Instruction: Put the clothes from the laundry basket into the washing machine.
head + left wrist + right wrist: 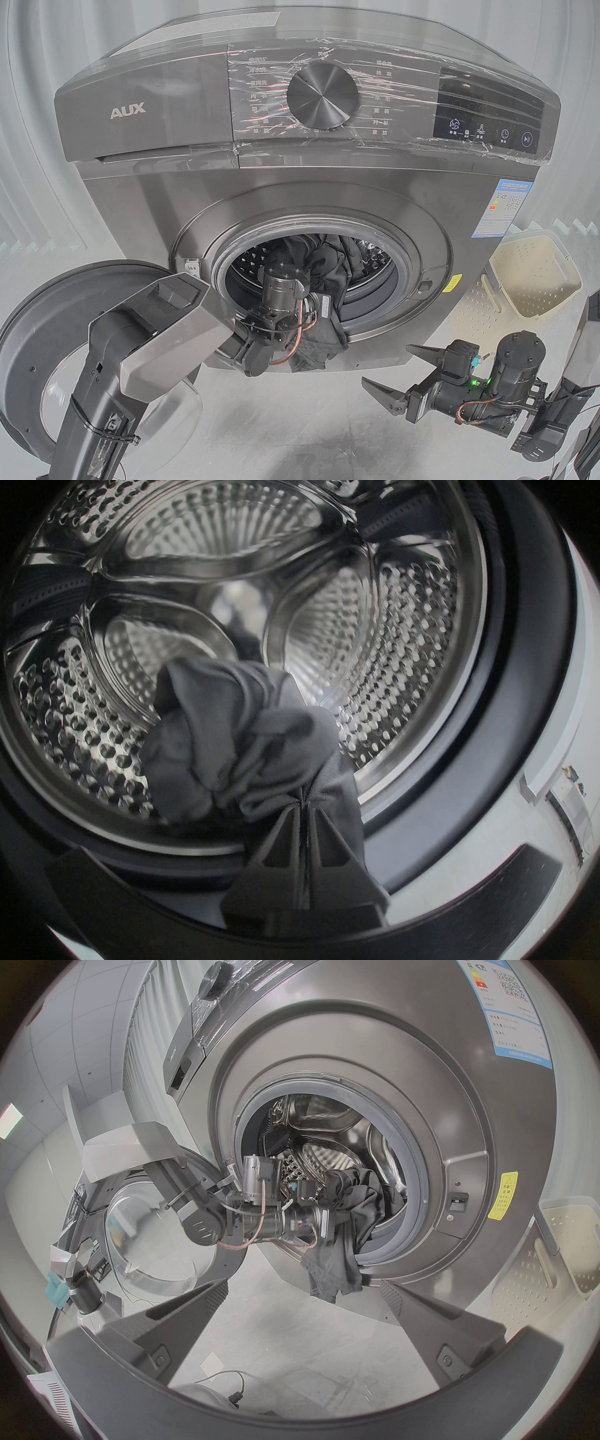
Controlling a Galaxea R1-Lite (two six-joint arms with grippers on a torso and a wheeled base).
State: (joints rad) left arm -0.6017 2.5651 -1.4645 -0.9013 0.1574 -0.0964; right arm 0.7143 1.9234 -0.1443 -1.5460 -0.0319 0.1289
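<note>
The left fingers (275, 861) were clenched on a dark garment (325, 265) hanging over the washing machine's (375, 200) drum rim. The right fingers (382, 391) stood spread and empty, near the basket (537, 275).

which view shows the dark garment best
The right wrist view: the dark garment shows most fully, draped over the door seal, tail hanging outside. In the head view the left arm covers part; the left wrist view gives the bunch at the fingers.
</note>
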